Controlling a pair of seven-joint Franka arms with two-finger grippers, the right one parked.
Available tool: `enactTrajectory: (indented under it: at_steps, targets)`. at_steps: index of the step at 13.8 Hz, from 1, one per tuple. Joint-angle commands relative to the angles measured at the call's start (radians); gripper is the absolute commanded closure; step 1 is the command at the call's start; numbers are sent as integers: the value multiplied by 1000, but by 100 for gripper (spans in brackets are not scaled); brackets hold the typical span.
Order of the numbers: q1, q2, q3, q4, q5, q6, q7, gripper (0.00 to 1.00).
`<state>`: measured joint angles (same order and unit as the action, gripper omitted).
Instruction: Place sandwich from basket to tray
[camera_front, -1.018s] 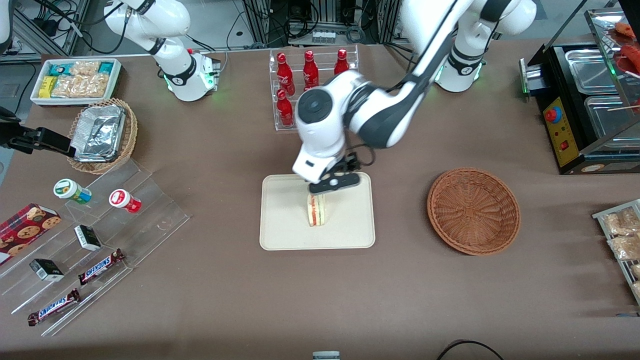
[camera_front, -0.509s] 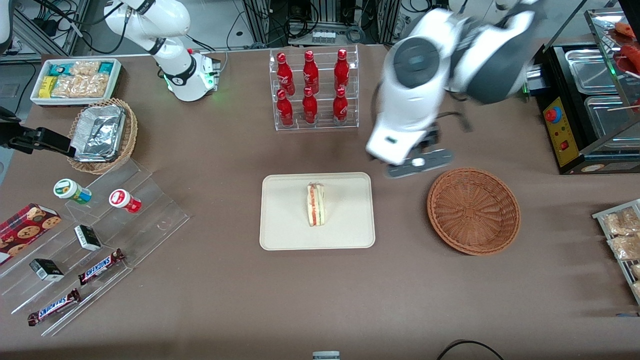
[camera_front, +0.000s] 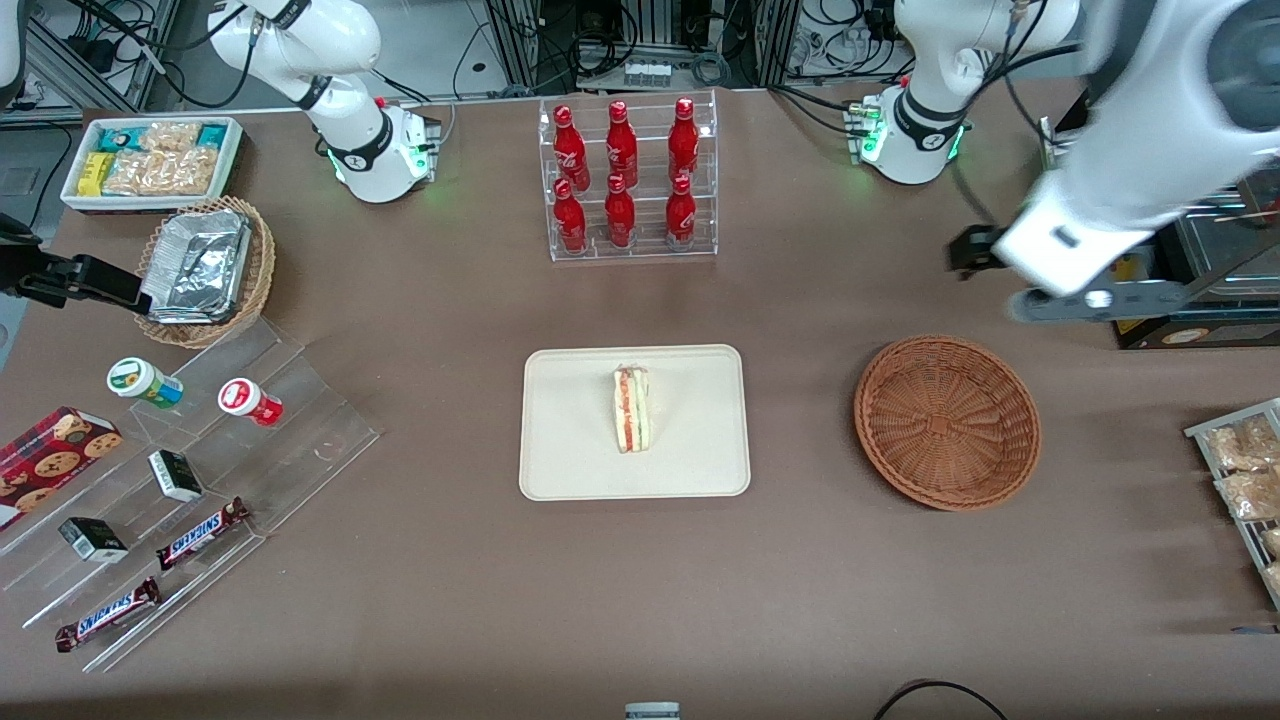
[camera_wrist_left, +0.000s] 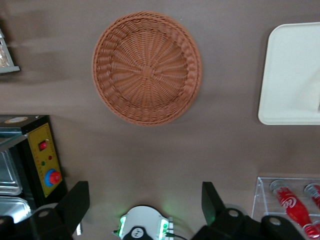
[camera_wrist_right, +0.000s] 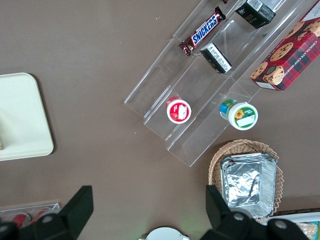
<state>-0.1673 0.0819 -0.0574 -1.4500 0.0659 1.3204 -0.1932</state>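
Brown table: sandwich (camera_front: 631, 409) upright on tray (camera_front: 570, 440); fingers (camera_wrist_left: 77, 205) apparently released, high.

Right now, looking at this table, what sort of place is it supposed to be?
Probably a lab mock-up of a snack counter: a rack of red cola bottles, Snickers bars on clear steps, a sandwich on a cream tray. The end effector, open, hangs high above the table near the empty wicker basket.

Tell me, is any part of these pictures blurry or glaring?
Front view: the gripper, raised nearer to the camera than the basket, is motion-smeared; the sandwich on the tray is sharp. Left wrist view: basket crisp, fingers open, tray washed pale.
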Motion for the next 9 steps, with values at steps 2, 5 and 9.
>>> enactTrajectory:
  at_steps: [2, 5, 9]
  targets:
    - [119, -112, -13, -95, -29, 0, 196, 1]
    - [138, -114, 13, -89, -34, 16, 245, 1]
    - [134, -105, 16, -69, -31, 6, 268, 1]
